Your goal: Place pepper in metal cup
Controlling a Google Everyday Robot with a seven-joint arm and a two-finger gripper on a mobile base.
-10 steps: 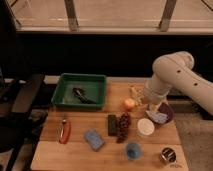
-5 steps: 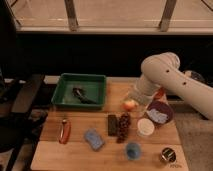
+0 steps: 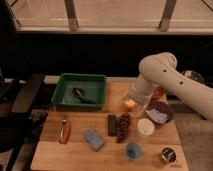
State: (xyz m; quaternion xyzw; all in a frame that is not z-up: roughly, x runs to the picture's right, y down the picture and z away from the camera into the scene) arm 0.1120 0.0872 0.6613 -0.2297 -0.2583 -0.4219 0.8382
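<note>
The robot's hand (image 3: 136, 98) hangs well above the apple (image 3: 130, 105) and slightly behind it. From where I stand its fingers are hard to make out against the arm, but they seem spread apart with nothing between them. The pepper (image 3: 63, 131) lies flat on the wooden surface (image 3: 75, 157), well to the left of the apple and nearer the front edge. The metal cup (image 3: 167, 155) stands upright, in front of the apple and off to its right, well apart from the pepper.
</note>
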